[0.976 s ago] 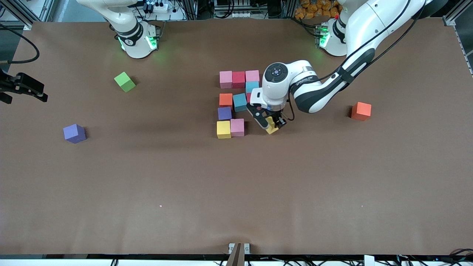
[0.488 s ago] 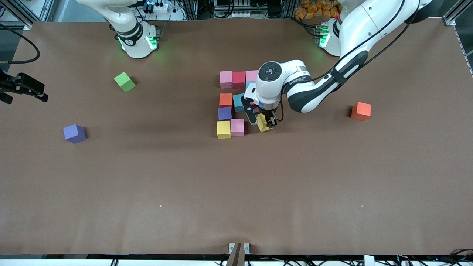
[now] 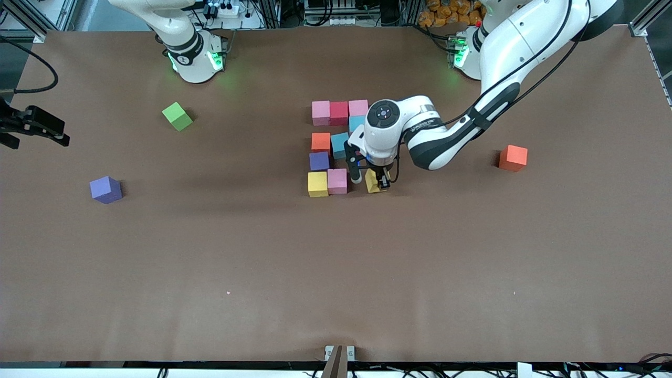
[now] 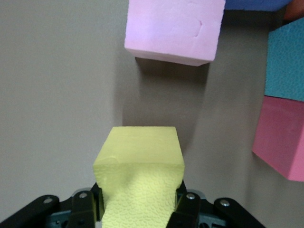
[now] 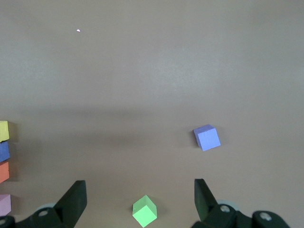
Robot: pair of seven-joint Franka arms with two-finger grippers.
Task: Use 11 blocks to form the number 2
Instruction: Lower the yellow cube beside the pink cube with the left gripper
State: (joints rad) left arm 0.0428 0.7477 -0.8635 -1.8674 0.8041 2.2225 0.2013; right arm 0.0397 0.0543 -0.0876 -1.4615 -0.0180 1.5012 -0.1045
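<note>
We see the left claw [image 3: 374, 180] clenched on a yellow block [image 4: 140, 171], low beside the pink block [image 3: 337, 180] that ends the number 2 [image 3: 336, 149]'s bottom row on the table [image 3: 336, 273]. We should square it, slide it flush against pink, then release. The right claw [image 3: 31, 128] waits open, at the right arm's end.

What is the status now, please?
Left gripper shut on yellow block, low beside the pink block of the number 2, gap remaining. Right gripper open, waiting at the table edge. Nothing in the way.
</note>
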